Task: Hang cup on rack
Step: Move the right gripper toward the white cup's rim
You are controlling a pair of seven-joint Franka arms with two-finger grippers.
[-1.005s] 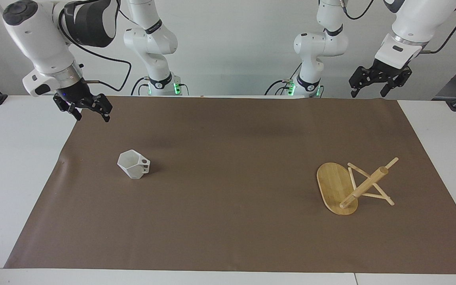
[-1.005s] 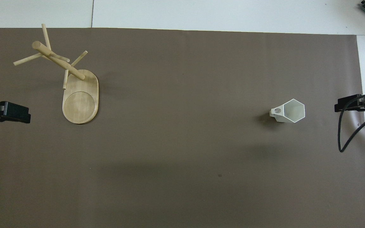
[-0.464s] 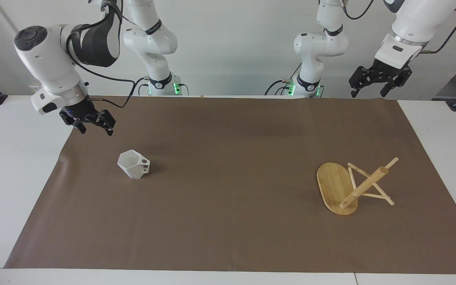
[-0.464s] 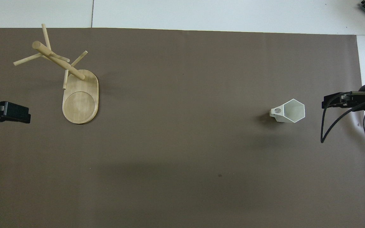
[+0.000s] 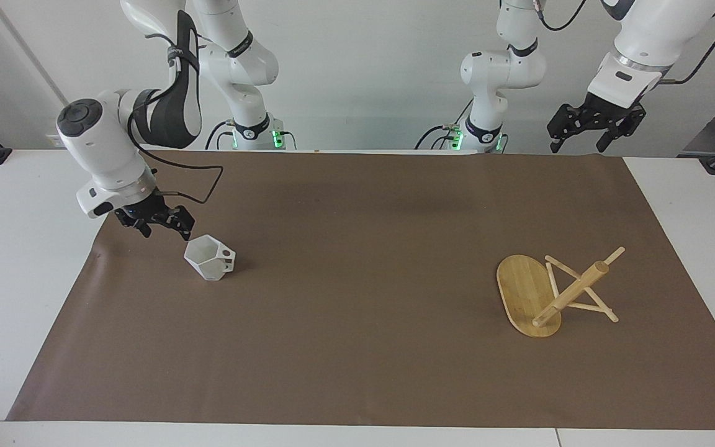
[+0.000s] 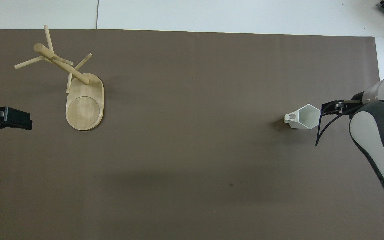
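Right gripper (image 5: 166, 231) seemingly coming down toward cup (image 5: 209, 259)

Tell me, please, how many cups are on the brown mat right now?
1. The cup stands upright on the mat toward the right arm's end of the table, with the open right gripper coming down toward its rim. Nothing in view could hide another.

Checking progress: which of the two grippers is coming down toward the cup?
The right gripper, open, is coming down toward the cup at its arm's end. The left gripper, also open, waits high, away from the rack.
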